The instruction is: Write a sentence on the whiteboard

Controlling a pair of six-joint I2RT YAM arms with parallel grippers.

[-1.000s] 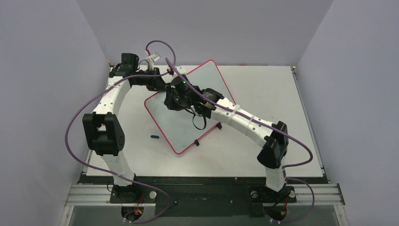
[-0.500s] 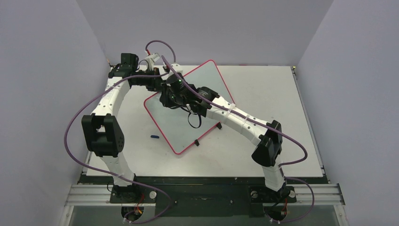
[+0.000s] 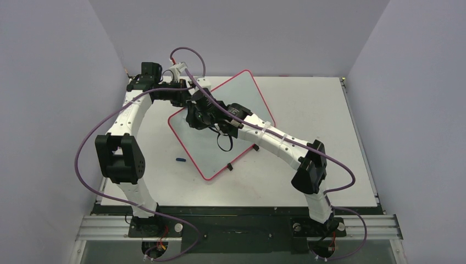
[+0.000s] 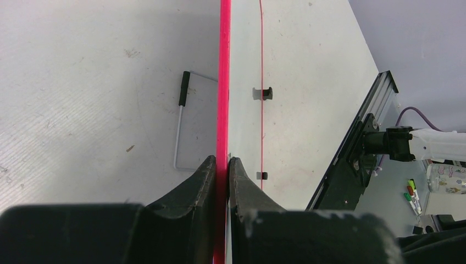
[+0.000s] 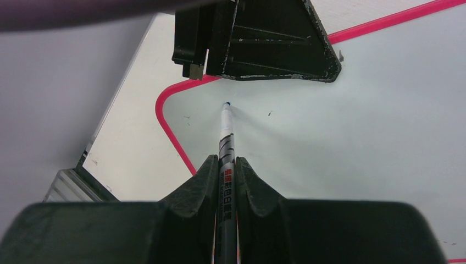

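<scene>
- The left gripper (image 4: 222, 160) is clenched on the thin red rim of the large white rectangular whiteboard (image 3: 206, 157), one finger on each face.
- The right gripper (image 5: 227, 162) grasps a slim white marker pen (image 5: 225, 129), with its dark tip at the board's surface near a rounded corner.
- The whiteboard sits turned diagonally near the middle of the white table (image 3: 308, 104).
- A small blue cap (image 3: 181, 160) lies just beside its near-left edge.
- Past the table's edge stands a clear patterned container (image 4: 445, 179). Coloured-capped markers (image 4: 412, 193) show beside it, and I cannot tell whether they are inside.

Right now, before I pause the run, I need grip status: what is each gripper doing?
The left gripper is closed on the whiteboard rim.
The right gripper is closed on the marker.
</scene>
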